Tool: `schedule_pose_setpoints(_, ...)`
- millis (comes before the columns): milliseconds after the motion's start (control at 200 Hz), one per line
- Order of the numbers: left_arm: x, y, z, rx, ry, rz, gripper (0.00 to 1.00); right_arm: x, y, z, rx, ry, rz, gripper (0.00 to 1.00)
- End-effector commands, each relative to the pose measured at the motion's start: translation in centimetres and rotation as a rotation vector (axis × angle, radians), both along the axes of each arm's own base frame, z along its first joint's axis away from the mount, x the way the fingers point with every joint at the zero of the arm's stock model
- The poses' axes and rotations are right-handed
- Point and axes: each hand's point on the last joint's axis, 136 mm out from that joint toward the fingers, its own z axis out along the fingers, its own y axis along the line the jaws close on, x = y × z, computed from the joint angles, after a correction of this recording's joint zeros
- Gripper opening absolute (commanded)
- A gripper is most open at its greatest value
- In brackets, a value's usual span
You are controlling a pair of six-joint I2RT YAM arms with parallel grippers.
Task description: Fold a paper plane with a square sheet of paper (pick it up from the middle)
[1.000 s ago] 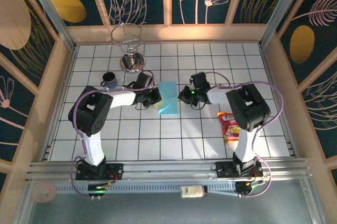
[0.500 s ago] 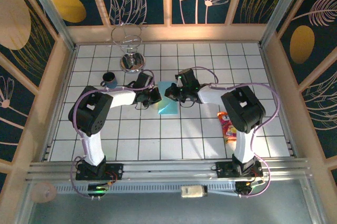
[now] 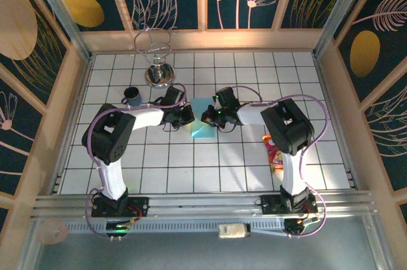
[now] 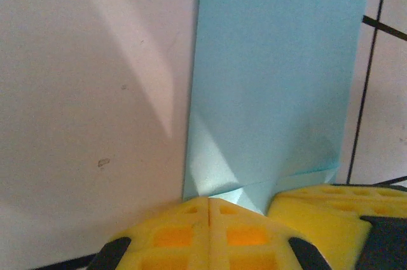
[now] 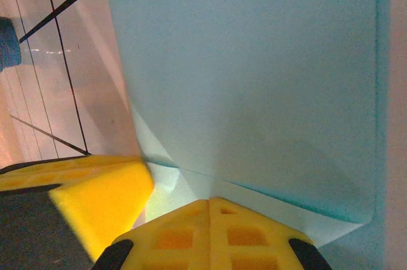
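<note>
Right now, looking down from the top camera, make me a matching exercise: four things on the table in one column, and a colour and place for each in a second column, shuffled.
Things:
1. paper
2. cup
3. packet
4. wire stand

Colour and place:
A. silvery, at the back, left of centre
B. light blue, in the middle
C. orange-red, on the right
D. dark blue, on the left

Pairs: 1-B, 2-D, 3-C, 4-A
</note>
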Motion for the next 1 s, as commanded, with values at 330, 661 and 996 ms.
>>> schedule_pose_setpoints(330, -3.9, -1.7, 6.6, -0.21, -0.073, -0.058, 0.14, -2.3, -3.7, -5.1, -0.162, 0.138, -0.043, 0.0)
schedule_pose_setpoints(661, -5.7, -3.0, 2.2, -0.123, 0.049, -0.103, 0.11, -2.7, -3.9, -5.8, -0.172, 0.159, -0.04, 0.0)
schedule_pose_setpoints(996, -4.1, -4.1, 0.6, -0.075, 0.073, -0.118, 0.09, -2.8, -3.7, -5.8, -0.173, 0.161, -0.031, 0.0)
